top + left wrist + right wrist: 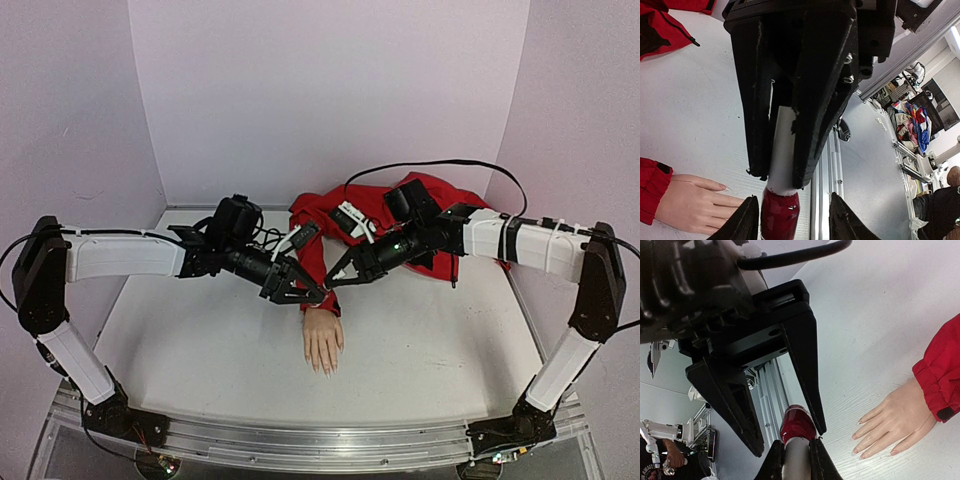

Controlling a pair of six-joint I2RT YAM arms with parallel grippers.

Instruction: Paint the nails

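The left tool is narrow, clamped on the white cap of the dark-red polish bottle. The right tool stands wider than the bottle: one finger touches the glass and there is a gap at the other.

Seen from above, the two tools meet over the cuff of the red sleeve. The mannequin hand lies flat on the table, just toward 6 o'clock from them. Its long axis runs 12 to 6, with the nails at the 6 o'clock end, pale and, as far as I can see, unpainted.

Neither arm is clearly nearer. I would expect the left tool, which has the cap, to carry the brush down toward 6 o'clock once the cap is off.
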